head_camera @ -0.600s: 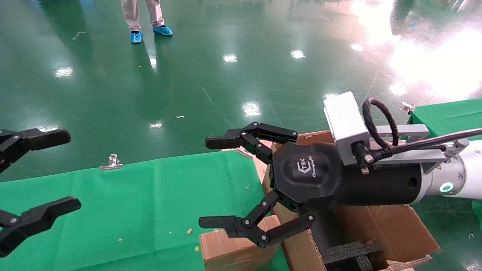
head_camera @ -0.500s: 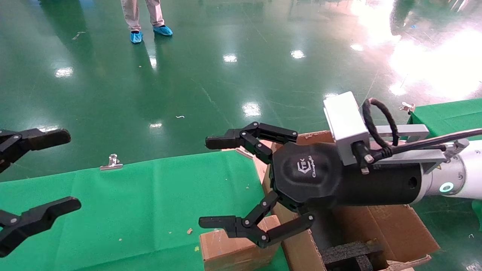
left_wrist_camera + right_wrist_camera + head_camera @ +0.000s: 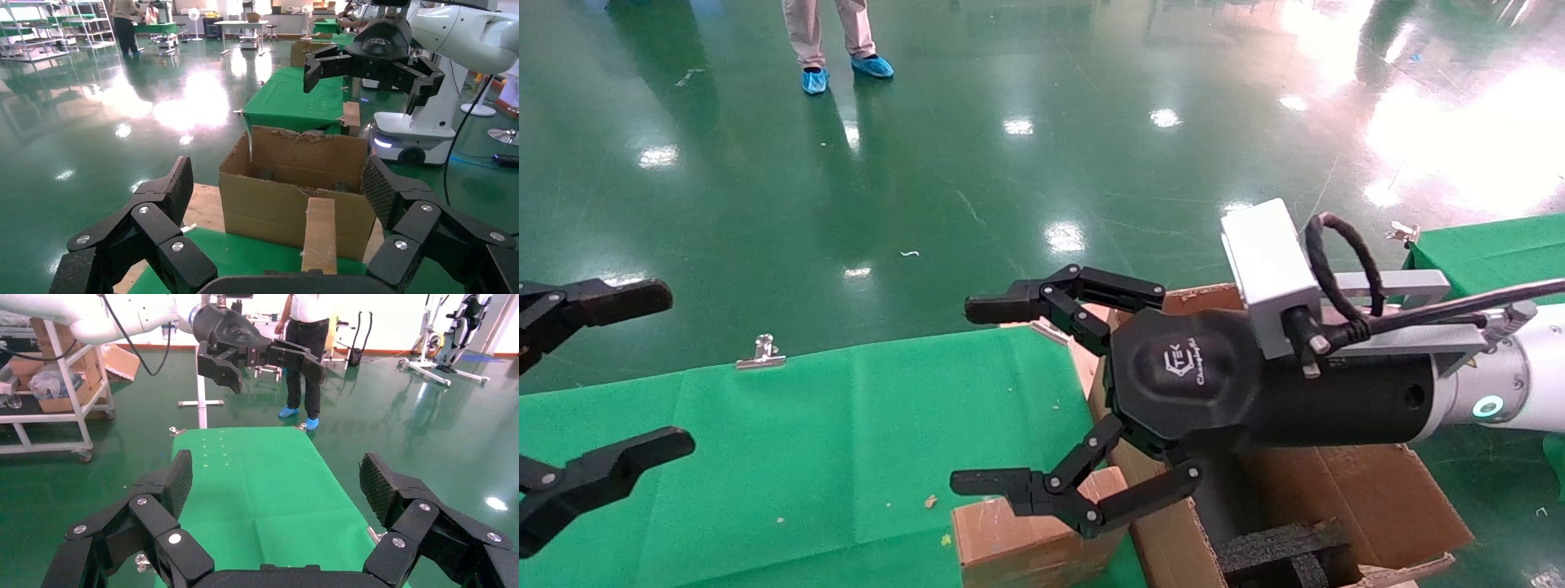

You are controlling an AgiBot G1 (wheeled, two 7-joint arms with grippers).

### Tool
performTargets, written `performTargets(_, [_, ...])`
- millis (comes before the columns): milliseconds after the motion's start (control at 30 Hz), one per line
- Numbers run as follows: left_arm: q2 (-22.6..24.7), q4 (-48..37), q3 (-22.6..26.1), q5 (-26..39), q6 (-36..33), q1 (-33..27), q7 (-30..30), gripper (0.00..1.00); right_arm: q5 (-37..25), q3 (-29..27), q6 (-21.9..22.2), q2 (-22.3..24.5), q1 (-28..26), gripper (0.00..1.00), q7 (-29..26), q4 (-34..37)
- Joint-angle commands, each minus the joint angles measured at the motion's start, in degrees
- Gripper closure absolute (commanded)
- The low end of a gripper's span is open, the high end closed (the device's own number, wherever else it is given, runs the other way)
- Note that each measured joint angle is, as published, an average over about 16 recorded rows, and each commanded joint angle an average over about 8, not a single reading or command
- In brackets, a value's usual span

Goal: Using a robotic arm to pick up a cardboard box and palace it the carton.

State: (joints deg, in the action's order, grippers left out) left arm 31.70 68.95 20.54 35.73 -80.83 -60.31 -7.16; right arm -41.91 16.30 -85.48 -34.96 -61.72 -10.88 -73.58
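Two grippers share the scene above a table draped in green cloth [image 3: 829,441]. Nearest the viewer, at the near edge of the cloth, sits the cardboard box [image 3: 1017,543], small, flat, brown and taped, standing against the left outer wall of the carton [image 3: 1369,490]. From the left wrist view the box [image 3: 319,236] stands on edge, touching the carton [image 3: 287,196] wall. The carton is large, with ragged torn flaps, open at the top, and dark foam inserts [image 3: 1279,547] lie inside it at its near end.

Just above the box and the carton's left wall hangs the right gripper [image 3: 981,396], reaching in from the right on the robotic arm [image 3: 1508,392], white with a black wrist, a silver camera block [image 3: 1267,269] and a looped black cable [image 3: 1344,261] on top. Its fingers are spread wide with nothing between them; the lower fingertip is over the box's top without clearly touching it, the upper one is over the far edge of the cloth.

At the far left edge of the picture the left gripper [image 3: 641,371] is parked over the cloth, its two black fingers also spread wide and holding nothing.

Farther off, a metal clip [image 3: 762,351] grips the cloth's far edge. Beyond lies a glossy green floor [image 3: 1026,163], and at the far end a person's legs in blue shoe covers [image 3: 846,69]
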Motion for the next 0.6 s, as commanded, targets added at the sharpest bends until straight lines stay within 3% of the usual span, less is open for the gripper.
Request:
performTargets(33, [0.00,0.00,0.00,0.00,0.00,0.00,0.00,0.94,0.00,0.00,0.00,0.00,0.00,0.00,0.00,0.00])
performTargets(67, [0.00,0.00,0.00,0.00,0.00,0.00,0.00,1.00,0.00,0.00,0.00,0.00,0.00,0.00,0.00,0.00])
performTargets(433, [0.00,0.00,0.00,0.00,0.00,0.00,0.00,1.00,-0.42,0.23,-0.14,0.13,-0.13,0.00,-0.31,-0.02])
performTargets(600, [0.00,0.00,0.00,0.00,0.00,0.00,0.00,1.00,-3.34,1.89,-0.86,0.78,-1.80,0.00,-2.25,-0.39])
